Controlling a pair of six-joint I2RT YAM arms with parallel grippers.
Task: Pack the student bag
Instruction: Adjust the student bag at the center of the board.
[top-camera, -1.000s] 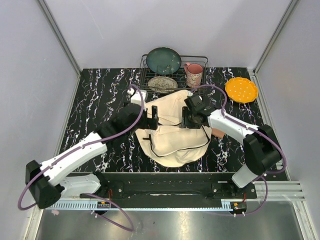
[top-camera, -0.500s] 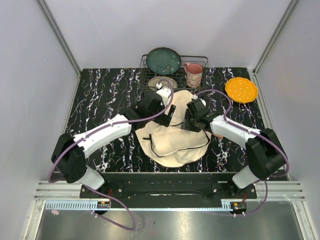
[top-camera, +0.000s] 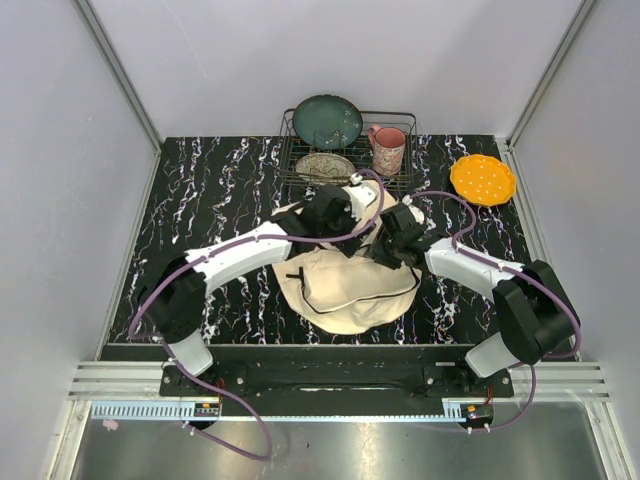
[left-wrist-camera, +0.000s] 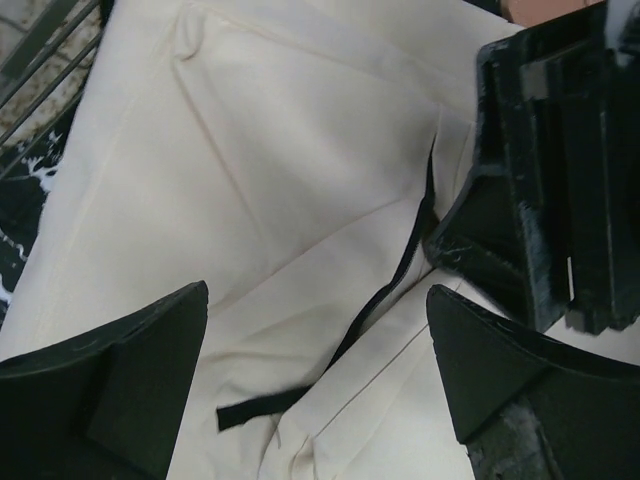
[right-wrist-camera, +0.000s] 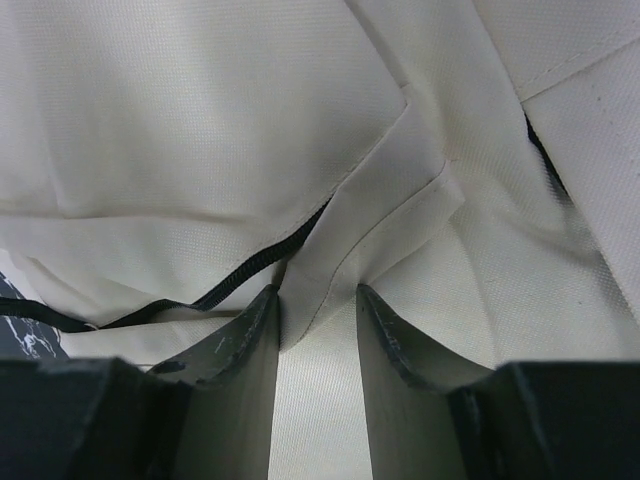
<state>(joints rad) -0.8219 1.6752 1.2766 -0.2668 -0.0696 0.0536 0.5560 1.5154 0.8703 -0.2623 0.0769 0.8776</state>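
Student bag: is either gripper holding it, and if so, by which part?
The right gripper pinches a canvas fold of the student bag beside its black zipper. The left gripper is open, holding nothing.

Bag (top-camera: 350, 295) is showing cream with black trim, table (top-camera: 200, 190) black with white veining, mug (top-camera: 388, 150) pink patterned, plate (top-camera: 482, 180) orange speckled, dish (top-camera: 327, 121) dark teal.

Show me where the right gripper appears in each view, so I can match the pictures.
Top external: the right gripper is at centre, over the student bag.
Left wrist: black block at the right edge, tips on the cream cloth.
Right wrist: its fingers rise from the bottom edge, around a fold.
Shared landmark: the bag's cream canvas.
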